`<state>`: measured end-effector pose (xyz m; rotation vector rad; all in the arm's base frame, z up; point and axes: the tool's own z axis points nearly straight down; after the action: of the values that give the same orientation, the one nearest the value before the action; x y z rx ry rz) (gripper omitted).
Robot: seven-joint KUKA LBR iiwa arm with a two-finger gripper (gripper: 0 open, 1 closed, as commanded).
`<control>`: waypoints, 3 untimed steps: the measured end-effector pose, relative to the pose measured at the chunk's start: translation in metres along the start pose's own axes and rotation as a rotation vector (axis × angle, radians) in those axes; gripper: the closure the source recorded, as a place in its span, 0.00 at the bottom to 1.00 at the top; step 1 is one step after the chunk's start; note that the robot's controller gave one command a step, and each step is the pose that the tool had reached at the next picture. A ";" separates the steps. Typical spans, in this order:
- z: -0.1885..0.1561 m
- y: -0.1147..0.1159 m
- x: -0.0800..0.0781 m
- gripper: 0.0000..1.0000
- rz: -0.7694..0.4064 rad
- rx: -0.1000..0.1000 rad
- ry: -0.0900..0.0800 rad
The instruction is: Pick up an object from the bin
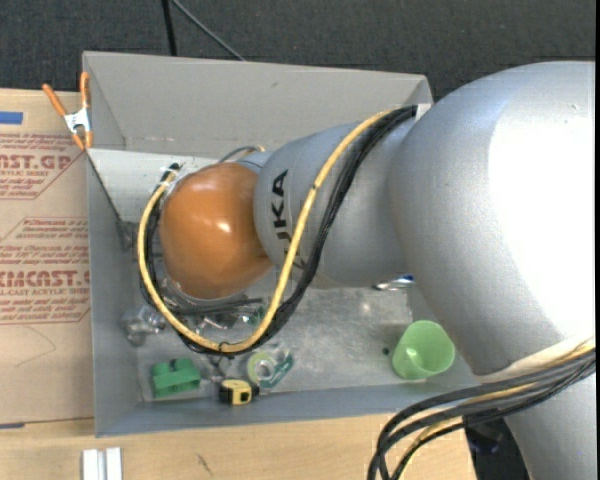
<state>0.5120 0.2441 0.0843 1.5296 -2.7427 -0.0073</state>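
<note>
A small green block [175,376] lies in the bin's near left corner. Right of it sits a small yellow and black thing [238,393], perhaps a tape measure. Just above that lies a clear, greenish ring-shaped piece [270,366]. A clear plastic thing [140,323] rests by the left wall. A light green cup [422,350] lies on its side toward the near right, its mouth facing up and right.
The arm comes in from the right. Its orange dome, looped with yellow and black cables, hangs low over the bin's left middle and hides what is under it. A tiny dark speck [385,350] lies left of the cup.
</note>
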 end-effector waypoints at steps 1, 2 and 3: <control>-0.015 0.025 0.010 0.00 -0.381 0.003 0.000; -0.014 0.024 0.010 1.00 -0.379 0.002 0.000; -0.014 0.024 0.010 0.00 -0.379 0.002 0.000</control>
<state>0.4860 0.2481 0.0987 2.0195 -2.4069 -0.0051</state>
